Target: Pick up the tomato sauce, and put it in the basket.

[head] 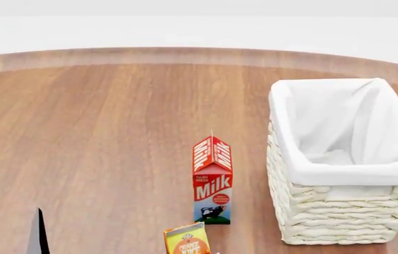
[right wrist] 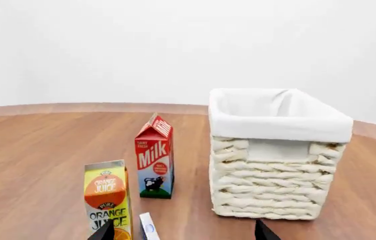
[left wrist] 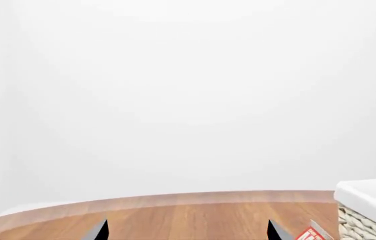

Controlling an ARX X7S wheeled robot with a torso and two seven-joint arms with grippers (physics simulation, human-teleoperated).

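Observation:
The tomato sauce can shows in no view. The cream-white wicker basket point(head: 340, 211) with its white cloth lining stands at the right of the wooden table and looks empty; it also shows in the right wrist view point(right wrist: 275, 185) and at the edge of the left wrist view point(left wrist: 375, 210). My left gripper point(left wrist: 188, 232) is open and empty, low over the bare wood, with the basket off to one side. One of its dark fingertips point(head: 38, 233) shows at the head view's lower left. My right gripper point(right wrist: 185, 232) is open and empty, in front of the cartons and the basket.
A red and white milk carton point(head: 213, 180) stands just left of the basket, also in the right wrist view point(right wrist: 154, 162). An orange juice carton point(head: 187, 241) stands nearer to me point(right wrist: 106, 200). A small white and blue object point(right wrist: 148, 227) lies beside it. The table's curved far edge point(head: 184, 53) meets a white wall.

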